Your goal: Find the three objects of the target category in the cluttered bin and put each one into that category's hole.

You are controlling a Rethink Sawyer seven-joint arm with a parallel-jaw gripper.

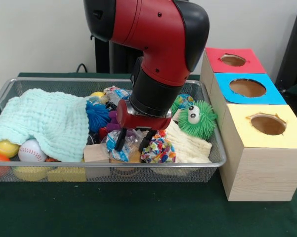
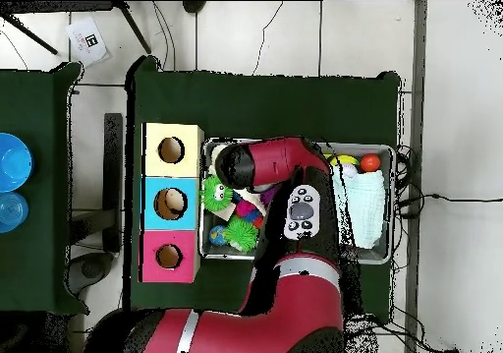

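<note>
Nearest item: the row of three pale wooden boxes, each with a round hole in a coloured top (yellow, blue, red), stands just beside the bin's short side; the yellow-topped box is nearest the camera.
Landmark: the wide shallow silver wire-mesh bin with a metal rim; all places below are given relative to it.
Target in hand: a small crinkly clear plastic packet with blue and red print lies inside the bin against its camera-side wall, just beside a pale wooden cube and a multicolour confetti-patterned bundle.
Second packet: a similar clear packet with blue and red print lies near the bin's far wall, partly hidden by the arm.
Third packet: not visible; it may lie under the pale mint waffle-weave cloth covering one end of the bin.
Tool state: the black two-fingered gripper is spread, one finger on each side of the near packet, tips low in the clutter; nothing is clamped.
Handling estimate: the packet appears light, thin, slippery and easily crushed; the film likely yields under the pads.
Grip point: take the bunched middle, not a flat edge, so the film does not slide out.
Risk: the confetti bundle sits close enough to be caught by the adjacent finger.
</note>
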